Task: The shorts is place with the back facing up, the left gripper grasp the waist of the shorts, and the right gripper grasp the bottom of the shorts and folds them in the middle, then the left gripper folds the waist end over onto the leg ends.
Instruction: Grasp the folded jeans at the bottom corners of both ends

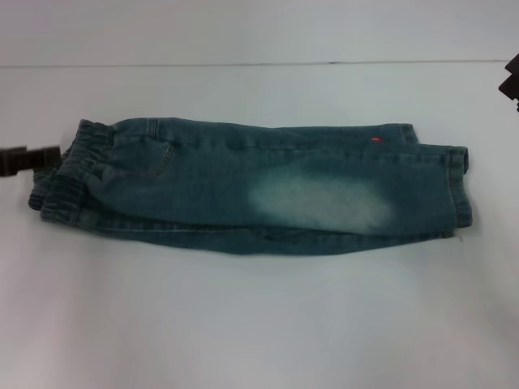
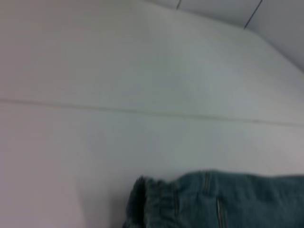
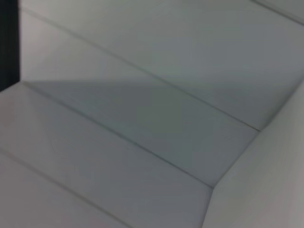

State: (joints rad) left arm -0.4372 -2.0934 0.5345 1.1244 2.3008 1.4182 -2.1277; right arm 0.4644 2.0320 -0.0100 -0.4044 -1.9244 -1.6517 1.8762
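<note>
The blue denim shorts [image 1: 243, 186] lie flat on the white table [image 1: 243, 324], folded lengthwise into a long strip with a faded pale patch on top. The ruffled elastic waist [image 1: 69, 174] is at the left end and the stitched leg hems [image 1: 461, 182] at the right end. A small red mark [image 1: 375, 139] shows near the far edge. My left gripper [image 1: 45, 159] reaches in from the left edge, its tip at the waistband. The left wrist view shows the waistband [image 2: 152, 199] close below. Only a black corner of my right gripper [image 1: 511, 77] shows at the far right, away from the shorts.
The white table stretches around the shorts, with a seam line [image 1: 243, 63] running across the back. The right wrist view shows only pale flat surfaces [image 3: 142, 142] and a dark strip [image 3: 8, 42] at one edge.
</note>
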